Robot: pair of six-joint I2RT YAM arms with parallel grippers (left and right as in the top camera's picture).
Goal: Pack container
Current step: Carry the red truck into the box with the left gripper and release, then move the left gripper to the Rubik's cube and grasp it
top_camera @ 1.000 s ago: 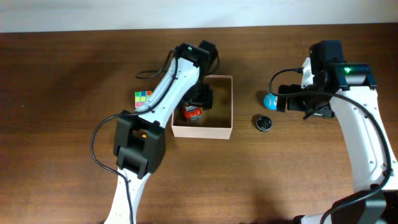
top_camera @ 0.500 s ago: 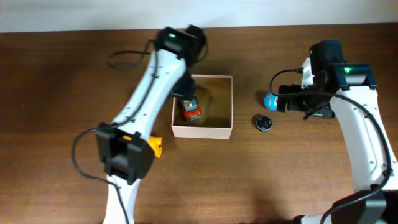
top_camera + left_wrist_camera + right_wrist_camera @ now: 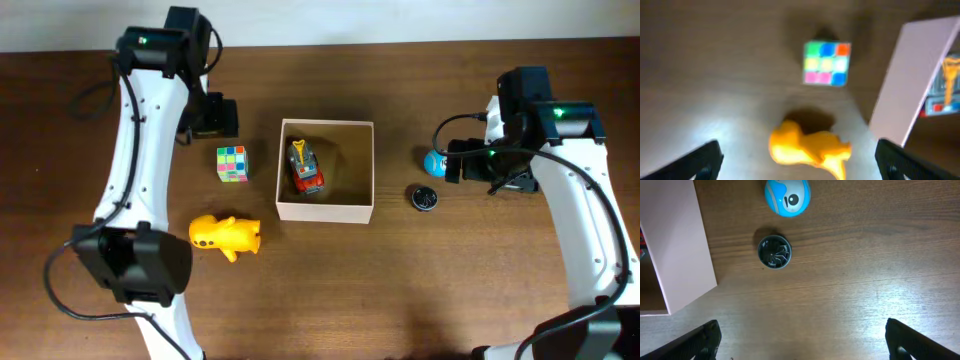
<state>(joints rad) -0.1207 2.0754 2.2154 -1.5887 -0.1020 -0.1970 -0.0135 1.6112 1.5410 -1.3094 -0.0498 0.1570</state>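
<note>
While both hang spread empty, the left gripper (image 3: 212, 118) faces a checkered cube (image 3: 826, 63) and rounded yellow toy (image 3: 807, 146). Before the right gripper (image 3: 458, 163): blue ball (image 3: 787, 197), dark disc (image 3: 773, 253), container's (image 3: 685, 255) thin wall.

Container (image 3: 325, 211) sits mid-table (image 3: 420, 290), with the toy car (image 3: 305, 168) inside, close to its left wall. Left of container: puzzle cube (image 3: 232, 164), animal toy (image 3: 226, 236) in front of it, both clear of the box. Right of container: ball (image 3: 434, 162), disc (image 3: 426, 197) just in front, not touching.
</note>
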